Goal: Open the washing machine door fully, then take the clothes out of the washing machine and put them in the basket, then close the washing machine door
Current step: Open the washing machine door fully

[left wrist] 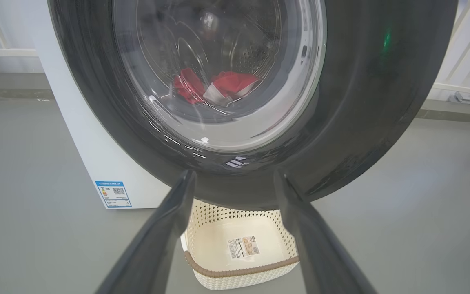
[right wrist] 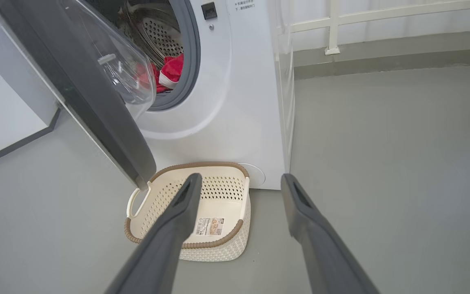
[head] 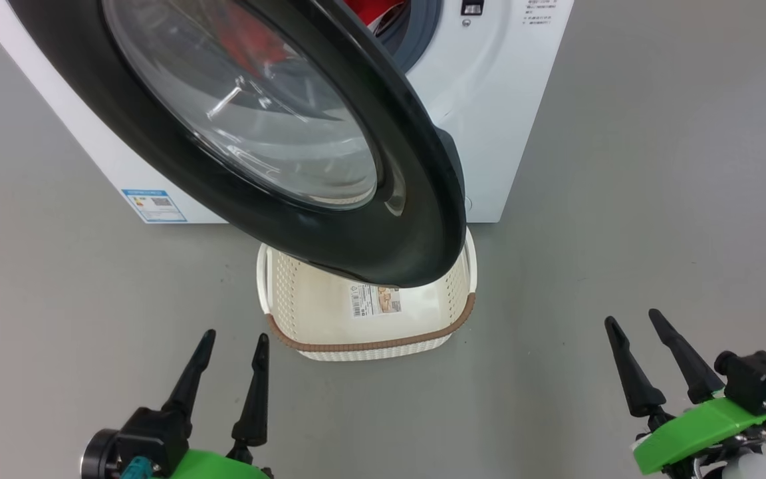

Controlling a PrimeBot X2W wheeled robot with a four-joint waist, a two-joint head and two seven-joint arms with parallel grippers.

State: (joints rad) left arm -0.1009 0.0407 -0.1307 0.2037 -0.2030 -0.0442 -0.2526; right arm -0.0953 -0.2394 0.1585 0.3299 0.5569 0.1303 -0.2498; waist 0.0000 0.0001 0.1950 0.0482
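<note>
My left gripper [head: 235, 334] and right gripper [head: 632, 317] wait, jaws spread; the half-open glossy black round door [head: 423, 199] may snag my reaching arm.

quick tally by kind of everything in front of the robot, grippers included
washing machine: 1
washing machine door: 1
basket: 1
red clothes heap: 1
grippers: 2 (left gripper, right gripper, both open)
total: 6

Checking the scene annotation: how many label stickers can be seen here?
2: a blue label low on the washing machine front, and a barcode label on the basket floor. The small print high on the machine may be a third.
</note>
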